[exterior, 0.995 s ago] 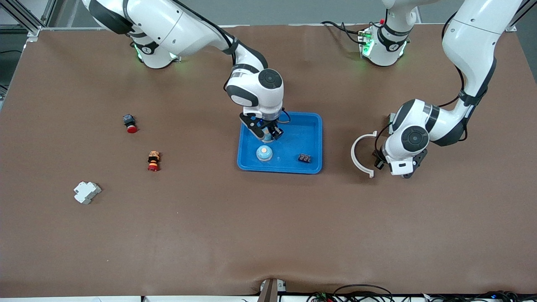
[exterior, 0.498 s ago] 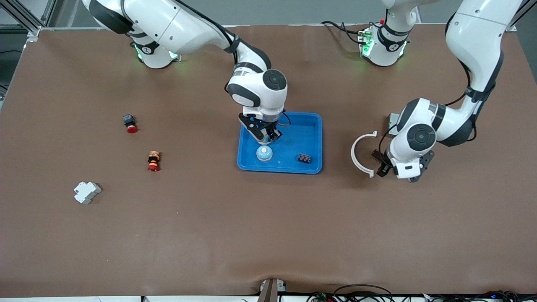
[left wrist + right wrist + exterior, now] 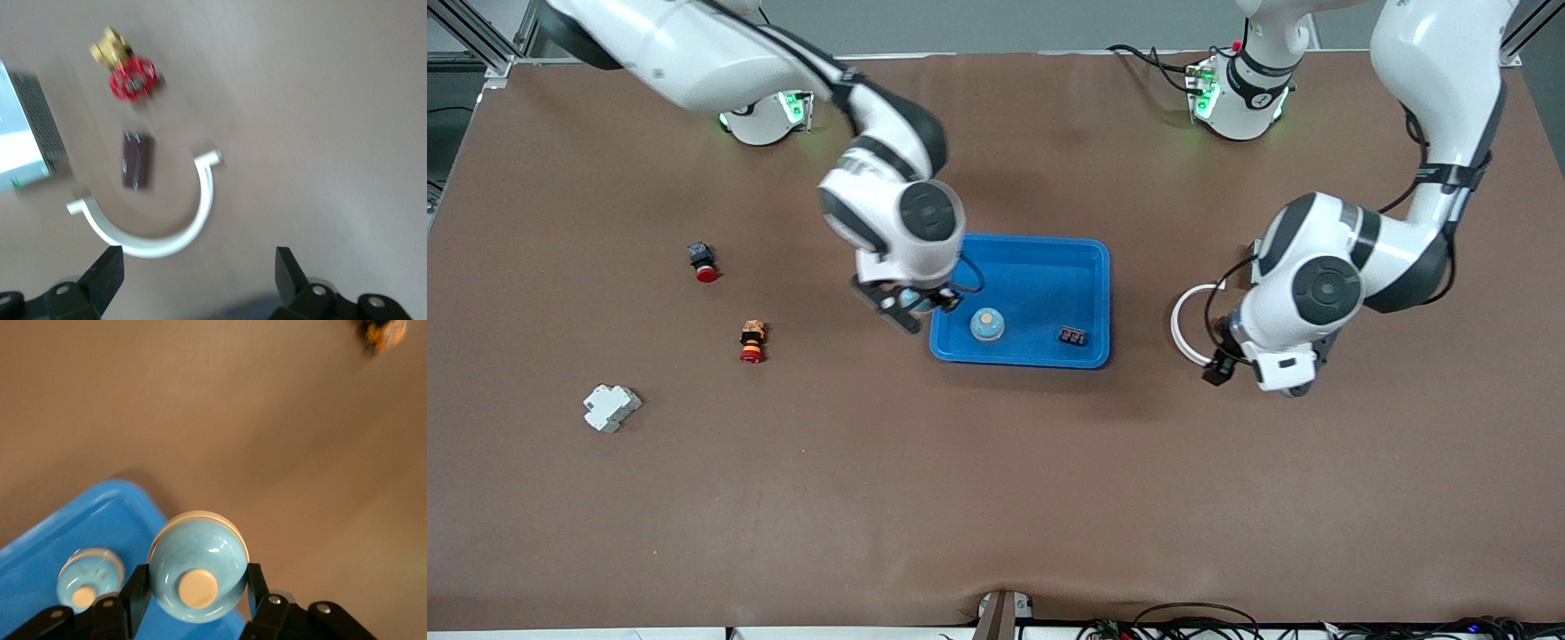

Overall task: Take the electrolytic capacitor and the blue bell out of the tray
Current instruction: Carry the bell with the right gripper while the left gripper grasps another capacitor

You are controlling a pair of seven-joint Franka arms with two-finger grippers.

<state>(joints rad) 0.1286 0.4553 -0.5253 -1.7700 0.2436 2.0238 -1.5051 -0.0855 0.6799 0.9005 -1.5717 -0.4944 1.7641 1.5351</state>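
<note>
A blue bell (image 3: 198, 577) is being gripped by the right gripper (image 3: 911, 307) over the blue tray's (image 3: 1089, 267) edge; the left gripper (image 3: 200, 277) is being held open over the white ring (image 3: 163, 233) beside the tray.

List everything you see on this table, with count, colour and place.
tray: one, blue, mid-table
tray bell: one, light blue, in tray
held bell: one, light blue, over tray's edge
black component: one, in tray
clip: one, white, left arm's end
capacitor: one, dark brown, inside clip's curve
valve: one, red, beside capacitor
metal box: one, grey, beside clip
black-red button: one, right arm's end
orange-red button: one, nearer camera
white block: one, nearest camera
left gripper: open, over clip
right gripper: holding held bell
</note>
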